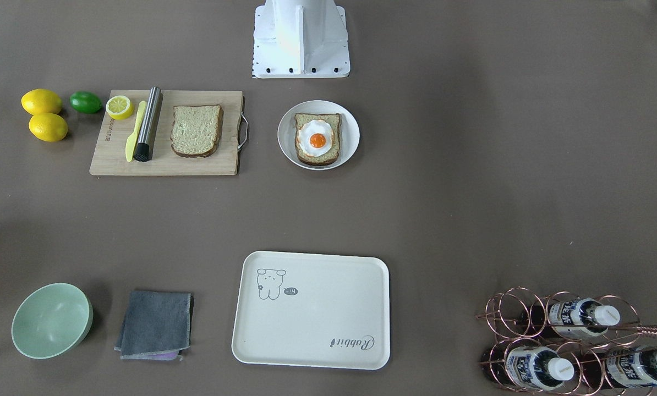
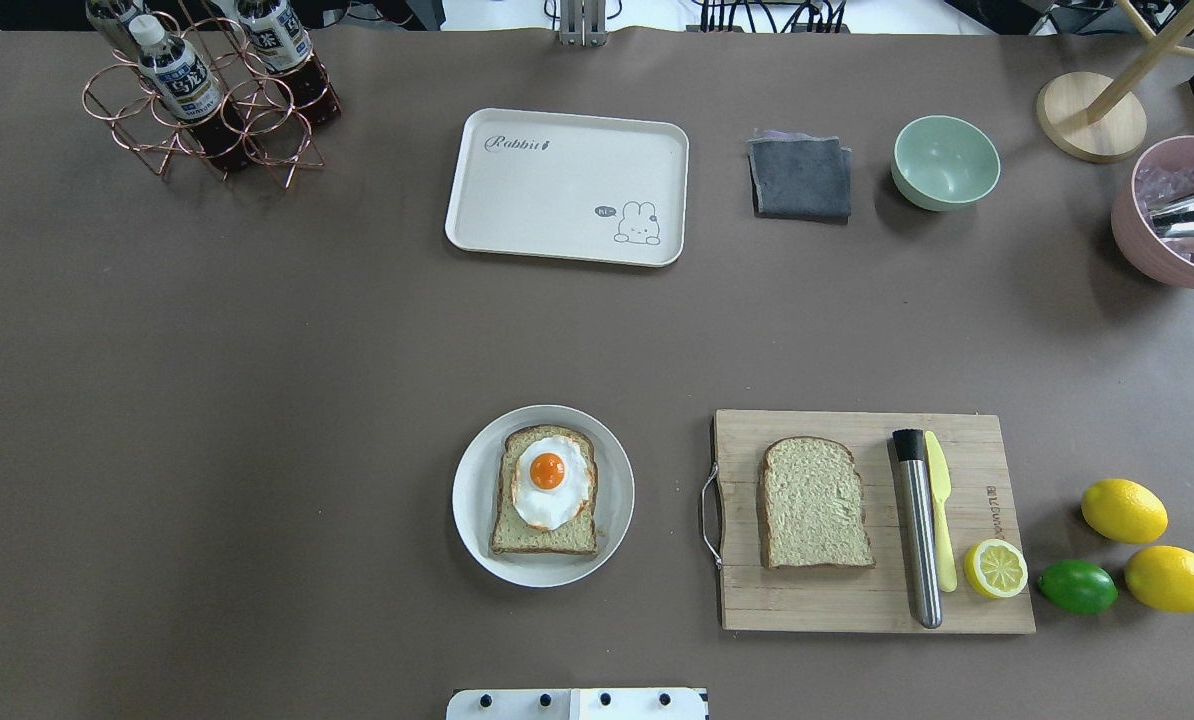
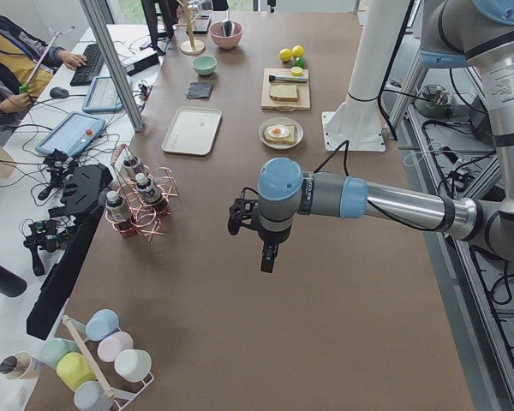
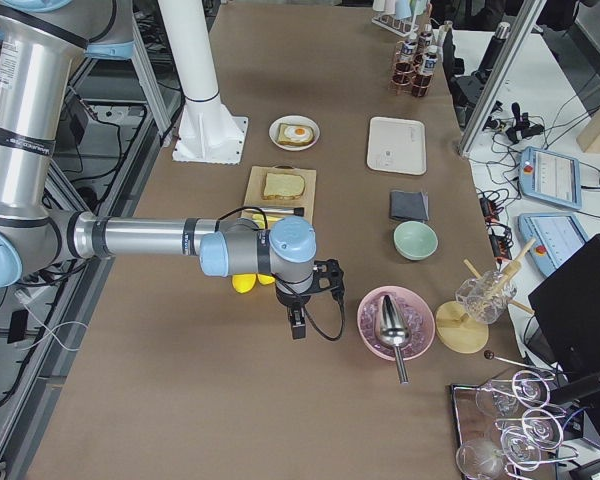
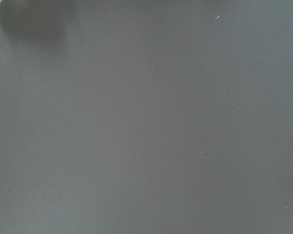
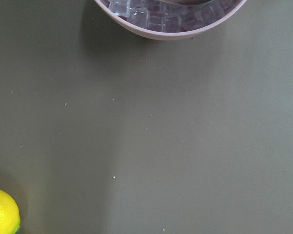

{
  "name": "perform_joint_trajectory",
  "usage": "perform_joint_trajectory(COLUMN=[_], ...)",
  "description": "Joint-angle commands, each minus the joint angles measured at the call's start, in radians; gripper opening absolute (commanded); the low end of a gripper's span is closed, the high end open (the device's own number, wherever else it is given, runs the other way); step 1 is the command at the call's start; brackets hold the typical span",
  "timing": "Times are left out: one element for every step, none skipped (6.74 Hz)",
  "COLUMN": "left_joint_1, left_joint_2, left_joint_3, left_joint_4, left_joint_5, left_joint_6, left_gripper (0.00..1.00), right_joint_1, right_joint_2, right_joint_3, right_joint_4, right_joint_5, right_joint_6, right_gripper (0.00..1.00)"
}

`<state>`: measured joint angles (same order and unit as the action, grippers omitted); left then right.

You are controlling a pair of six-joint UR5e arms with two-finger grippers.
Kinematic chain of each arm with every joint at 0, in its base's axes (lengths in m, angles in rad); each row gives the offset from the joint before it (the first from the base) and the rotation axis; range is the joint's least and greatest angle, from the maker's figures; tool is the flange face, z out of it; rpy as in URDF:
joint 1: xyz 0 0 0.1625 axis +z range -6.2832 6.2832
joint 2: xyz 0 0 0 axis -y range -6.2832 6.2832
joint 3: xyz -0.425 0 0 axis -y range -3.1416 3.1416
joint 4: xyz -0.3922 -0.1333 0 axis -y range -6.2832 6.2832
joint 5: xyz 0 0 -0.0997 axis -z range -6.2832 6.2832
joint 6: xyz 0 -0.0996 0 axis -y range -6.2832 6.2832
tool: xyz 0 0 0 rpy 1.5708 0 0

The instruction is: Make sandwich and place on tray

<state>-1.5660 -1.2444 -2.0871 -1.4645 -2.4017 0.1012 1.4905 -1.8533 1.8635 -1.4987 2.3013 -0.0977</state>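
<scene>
One bread slice (image 2: 543, 535) lies on a round white plate (image 2: 472, 500) with a fried egg (image 2: 549, 478) on top of it. A second bread slice (image 2: 815, 503) lies bare on the wooden cutting board (image 2: 837, 600). The cream tray (image 2: 557, 200) stands at the far middle with nothing on it. My left gripper (image 3: 268, 257) shows only in the exterior left view, above bare table far from the food. My right gripper (image 4: 296, 322) shows only in the exterior right view, near the pink bowl (image 4: 394, 322). I cannot tell whether either is open or shut.
The board also holds a metal cylinder (image 2: 919, 530), a yellow knife (image 2: 941, 520) and a half lemon (image 2: 995, 569). Two lemons (image 2: 1123, 511) and a lime (image 2: 1077, 586) lie right of it. A grey cloth (image 2: 800, 178), green bowl (image 2: 945, 162) and bottle rack (image 2: 207, 95) stand along the far edge.
</scene>
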Motion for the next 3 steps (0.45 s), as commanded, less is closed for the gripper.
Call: perform_joint_trajectory(left_joint_1=[-0.003,-0.017,-0.026], left_joint_2=[0.013,0.013,0.017], left_joint_3=[-0.004,0.004,-0.002], left_joint_4=[0.003,0.001,0.0], left_joint_5=[0.001,0.003,0.003], left_joint_6=[-0.011,-0.011,-0.003], left_gripper=[0.98,0.98,0.97], right_joint_1=[-0.003,-0.003,-0.004], right_joint_2=[-0.004,-0.007,-0.003], right_joint_3=[-0.004,-0.004,-0.004], right_joint_4=[-0.002,-0.002,-0.002], right_joint_5=[0.004,0.004,0.004], right_joint_6=[-0.007,-0.008,-0.005], right_gripper=[1.0,1.0,1.0])
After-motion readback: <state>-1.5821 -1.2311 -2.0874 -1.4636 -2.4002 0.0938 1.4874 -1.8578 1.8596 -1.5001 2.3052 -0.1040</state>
